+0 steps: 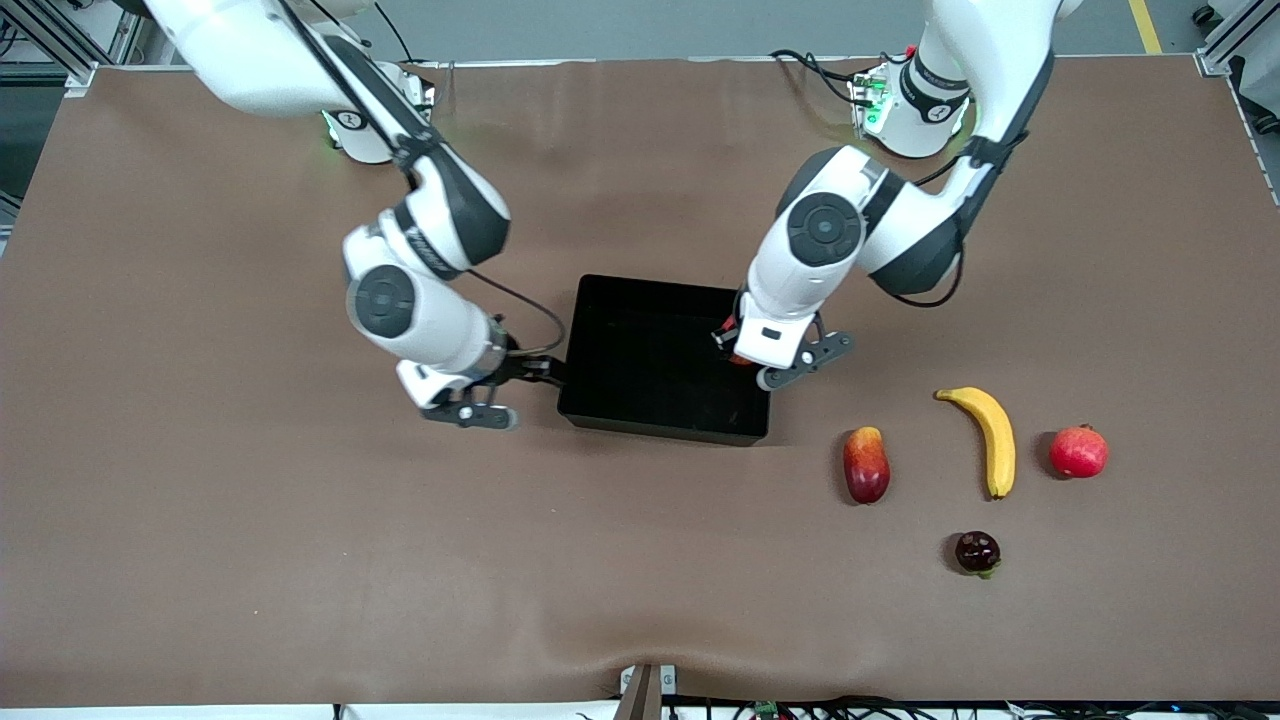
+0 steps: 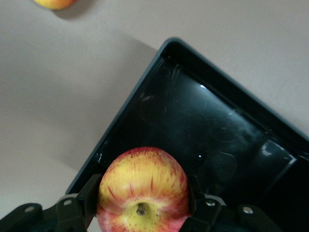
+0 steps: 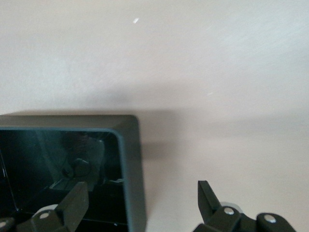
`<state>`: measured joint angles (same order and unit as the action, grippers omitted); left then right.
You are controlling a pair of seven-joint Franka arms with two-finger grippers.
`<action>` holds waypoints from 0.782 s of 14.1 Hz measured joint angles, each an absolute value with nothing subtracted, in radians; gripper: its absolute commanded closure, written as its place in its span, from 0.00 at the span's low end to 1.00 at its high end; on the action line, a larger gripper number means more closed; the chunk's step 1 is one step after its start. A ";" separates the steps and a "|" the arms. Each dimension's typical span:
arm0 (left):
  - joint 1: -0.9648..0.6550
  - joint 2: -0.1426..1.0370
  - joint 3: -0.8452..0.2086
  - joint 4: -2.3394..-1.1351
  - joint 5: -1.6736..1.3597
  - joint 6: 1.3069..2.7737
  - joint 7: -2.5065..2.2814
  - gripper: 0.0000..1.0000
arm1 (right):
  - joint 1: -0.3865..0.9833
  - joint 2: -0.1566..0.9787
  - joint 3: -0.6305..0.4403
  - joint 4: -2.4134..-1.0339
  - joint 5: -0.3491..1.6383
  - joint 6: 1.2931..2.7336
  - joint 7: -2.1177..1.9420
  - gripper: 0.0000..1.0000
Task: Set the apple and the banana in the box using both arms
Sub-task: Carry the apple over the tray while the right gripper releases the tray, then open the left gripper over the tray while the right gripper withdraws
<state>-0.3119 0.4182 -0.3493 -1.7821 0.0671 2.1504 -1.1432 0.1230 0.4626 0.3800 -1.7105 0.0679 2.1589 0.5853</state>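
My left gripper (image 1: 738, 355) is shut on the apple (image 2: 142, 191), red streaked with yellow, and holds it over the black box (image 1: 660, 425) at the wall toward the left arm's end. Only a red sliver of the apple (image 1: 741, 360) shows in the front view. The box's inside (image 2: 217, 125) looks bare. My right gripper (image 1: 548, 372) is open at the box's wall toward the right arm's end. In the right wrist view its fingers (image 3: 72, 200) straddle that wall (image 3: 130, 159). The banana (image 1: 988, 435) lies on the table toward the left arm's end.
An oblong red-yellow fruit (image 1: 866, 465) lies beside the banana, between it and the box. A pink-red round fruit (image 1: 1078, 452) lies beside the banana toward the left arm's end. A small dark fruit (image 1: 977, 552) lies nearer the front camera.
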 measured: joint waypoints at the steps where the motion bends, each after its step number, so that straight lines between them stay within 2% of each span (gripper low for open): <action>1: -0.316 0.443 -0.349 -1.784 0.109 2.157 -1.176 1.00 | 0.091 0.435 0.379 -1.710 0.068 2.126 0.551 0.00; 5: -0.331 0.539 -0.350 -1.781 0.157 2.180 -1.235 1.00 | -0.036 0.312 0.364 -1.706 0.068 1.986 0.396 0.00; 8: -0.349 0.577 -0.350 -1.777 0.157 2.184 -1.246 1.00 | -0.048 0.207 0.245 -1.704 0.068 1.886 0.250 0.00; 9: -0.354 0.590 -0.350 -1.774 0.157 2.184 -1.250 0.92 | -0.046 0.179 0.192 -1.700 0.068 1.853 0.190 0.00; 10: -0.357 0.606 -0.350 -1.768 0.157 2.185 -1.251 0.77 | -0.043 0.156 0.137 -1.689 0.068 1.812 0.129 0.00; 11: -0.360 0.624 -0.350 -1.760 0.157 2.186 -1.251 0.31 | -0.037 0.140 0.081 -1.666 0.069 1.766 0.076 0.00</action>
